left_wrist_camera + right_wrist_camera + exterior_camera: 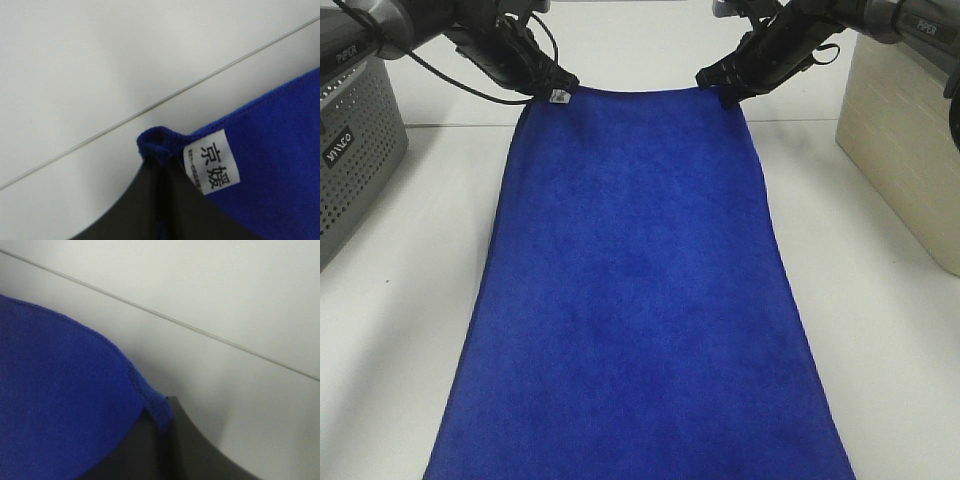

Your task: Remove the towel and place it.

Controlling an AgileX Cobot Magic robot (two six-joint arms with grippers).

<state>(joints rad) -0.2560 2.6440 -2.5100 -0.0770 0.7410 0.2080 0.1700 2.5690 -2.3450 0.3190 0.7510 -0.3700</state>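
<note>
Bench: white surface [880,330] under everything, with a thin seam line running across it behind the cloth; a grey perforated basket [350,160] stands at the left edge of the high view and a cream basket [905,140] at the right.
Towel: royal-blue towel [640,300] spread long and smooth down the middle of the bench between the two baskets; its far short edge is held by both arms, its near end runs out of the high view.
Left gripper: left gripper [557,88] has its fingers clamped on the far left corner of the towel, right beside the small white tag [559,96].
Right gripper: right gripper [723,92] has its fingers clamped on the far right corner; the edge between the two corners is stretched nearly straight.
Only in the left wrist view: black printed characters on the tag [212,162]; the corner of the cloth bunched into a small roll above the dark fingers [125,210].
Only in the right wrist view: stitched hem of the towel [60,390] curving into the fingers [200,450]; the corner is lifted well off the bench, though the close, blurred view hardly shows the height.
Only in the high view: the towel's full spread and the baskets; pile plain and even, with no folds.
</note>
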